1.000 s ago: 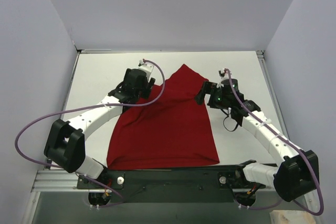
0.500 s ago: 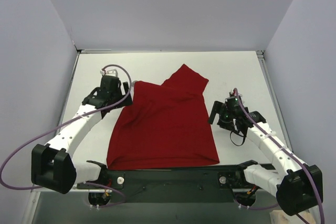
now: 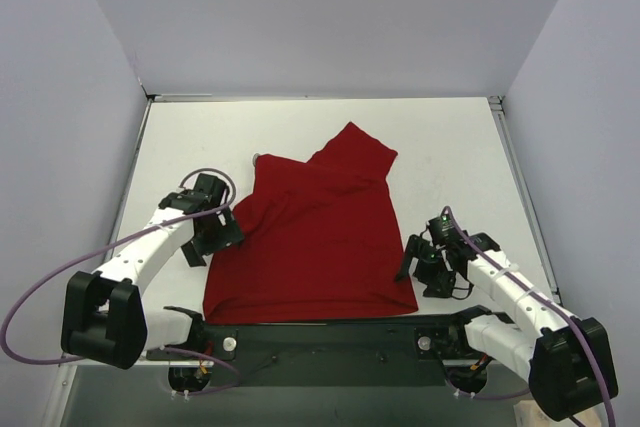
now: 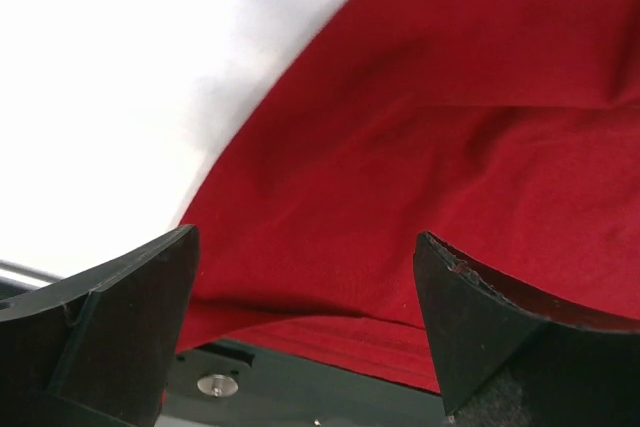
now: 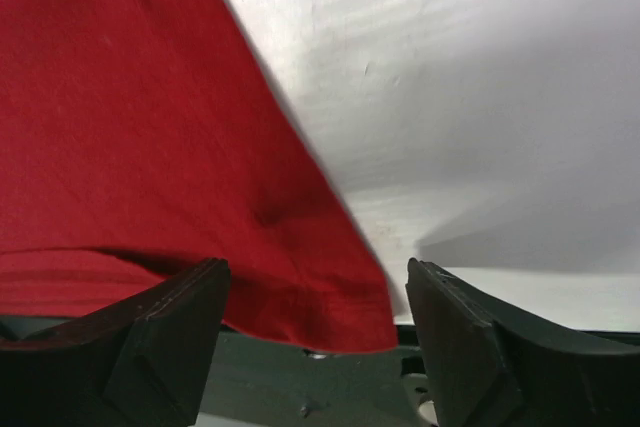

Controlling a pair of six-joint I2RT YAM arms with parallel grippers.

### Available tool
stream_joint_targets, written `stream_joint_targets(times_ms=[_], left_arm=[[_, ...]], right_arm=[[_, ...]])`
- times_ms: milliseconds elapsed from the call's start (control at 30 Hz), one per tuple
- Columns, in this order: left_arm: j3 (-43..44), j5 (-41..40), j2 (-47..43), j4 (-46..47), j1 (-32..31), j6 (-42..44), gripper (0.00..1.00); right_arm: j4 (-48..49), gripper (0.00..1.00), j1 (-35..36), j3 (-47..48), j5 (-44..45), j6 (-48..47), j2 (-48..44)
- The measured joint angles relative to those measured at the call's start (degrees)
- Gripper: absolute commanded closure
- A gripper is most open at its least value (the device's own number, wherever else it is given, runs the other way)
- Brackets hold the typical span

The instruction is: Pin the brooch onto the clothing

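Top external: shirt (image 3: 318, 232) on surface (image 3: 450, 147).
Left gripper (image 3: 215, 239) at its 8 o'clock, right gripper (image 3: 418, 262) at 4 o'clock; all fingers (image 4: 120, 317) spread.

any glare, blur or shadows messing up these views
Top external: evenly lit and sharp, the red cloth T-shirt clear. Left wrist: the white table is blown out. Right wrist: a soft grey shadow lies on the table beside the shirt's corner.
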Motion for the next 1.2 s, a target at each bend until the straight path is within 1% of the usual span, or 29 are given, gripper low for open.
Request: stream_joint_targets(times_ms=[33,200,300,333,400,433,633,700,833,933,1000,1100,1200], left_arm=[[-0.02,0.15,0.00,-1.25,0.85,-1.25,0.03],[-0.66,1.60,0.00,-4.09,3.28,-4.44,0.03],[-0.98,2.36,-0.02,-5.92,4.28,-5.40,0.03],[-0.98,2.69,-0.09,-6.45,4.79,-5.53,0.03],[-0.98,3.80,-0.57,-7.15,5.99,-5.75,0.03],[-0.98,4.35,-0.96,-7.43,6.62,-5.77,0.03],[-1.05,7.54,-2.69,-9.05,8.68,-5.64,0.03],[-1.07,8.72,-2.69,-9.55,8.74,-5.40,0.03],[-2.43,11.47,-2.69,-9.81,8.81,-4.94,0.03],[-4.90,12.94,-2.86,-9.97,8.79,-4.79,0.06],[-6.56,13.94,-3.32,-10.29,8.66,-4.72,0.09],[-8.92,16.11,-4.79,-9.88,7.19,-4.90,0.12],[-10.97,18.34,-5.64,-8.79,2.34,-6.54,0.14]], right_arm=[[-0.37,0.42,0.13,-0.52,-1.03,0.24,0.00],[-0.63,0.45,1.29,-2.21,-4.20,0.11,0.31],[-0.68,0.67,2.36,-2.67,-5.62,-0.11,1.44],[-0.63,0.81,2.67,-2.67,-5.77,-0.28,1.84],[-0.48,0.90,3.13,-2.67,-6.19,-0.68,3.02],[-0.31,1.00,3.17,-2.67,-6.43,-0.83,3.58],[-0.13,1.00,2.78,0.68,-5.62,-1.88,6.43],[0.15,1.00,1.16,3.04,-5.16,-2.51,6.62],[1.68,1.00,-6.38,7.61,-4.33,-4.31,6.67],[3.10,1.00,-14.23,9.25,-3.87,-5.57,6.67],[3.52,1.00,-17.75,9.79,-3.02,-6.23,6.67],[4.11,1.00,-20.70,10.60,-2.99,-6.45,6.67],[5.57,1.00,-20.98,10.88,-3.61,-6.29,6.69]])
